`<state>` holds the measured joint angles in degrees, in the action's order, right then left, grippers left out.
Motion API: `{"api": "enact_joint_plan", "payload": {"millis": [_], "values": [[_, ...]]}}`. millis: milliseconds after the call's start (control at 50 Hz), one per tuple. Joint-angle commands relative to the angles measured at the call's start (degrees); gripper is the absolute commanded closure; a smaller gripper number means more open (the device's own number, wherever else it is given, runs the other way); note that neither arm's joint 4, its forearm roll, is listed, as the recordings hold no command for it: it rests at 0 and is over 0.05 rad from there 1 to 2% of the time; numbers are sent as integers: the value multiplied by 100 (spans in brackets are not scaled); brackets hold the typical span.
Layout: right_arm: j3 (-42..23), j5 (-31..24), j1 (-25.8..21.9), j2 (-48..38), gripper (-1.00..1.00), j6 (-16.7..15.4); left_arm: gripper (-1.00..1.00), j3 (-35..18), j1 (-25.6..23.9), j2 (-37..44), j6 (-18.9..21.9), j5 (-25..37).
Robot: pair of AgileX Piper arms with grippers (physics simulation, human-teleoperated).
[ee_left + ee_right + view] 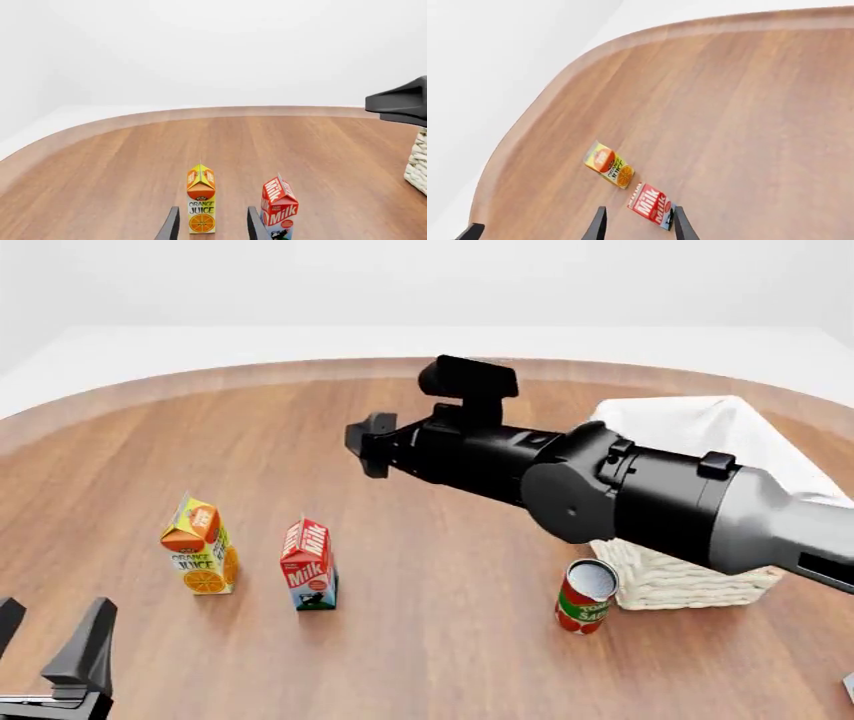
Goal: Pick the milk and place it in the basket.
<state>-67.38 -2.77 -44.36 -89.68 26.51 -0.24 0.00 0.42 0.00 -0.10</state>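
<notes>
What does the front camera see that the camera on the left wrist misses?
Only the front view shows the red can, the basket's white cloth lining and the whole right arm. Only the left wrist view shows the left gripper lined up with the juice carton. Both show the milk, the juice, the wooden table and some of the basket.

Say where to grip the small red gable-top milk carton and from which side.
Grip the small red gable-top milk carton across its flat upper side walls, coming from above: it stands upright, apart from the orange juice carton, and the right tool is already higher than it.
</notes>
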Motion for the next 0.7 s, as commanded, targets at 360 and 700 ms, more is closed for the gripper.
{"api": "enact_joint_plan", "payload": {"millis": [360,700], "values": [[-122,612,60,-863,-100,868,-100,0,0,0,0,0],[-384,542,22,-1380,-100,918,-100,0,0,0,0,0]]}}
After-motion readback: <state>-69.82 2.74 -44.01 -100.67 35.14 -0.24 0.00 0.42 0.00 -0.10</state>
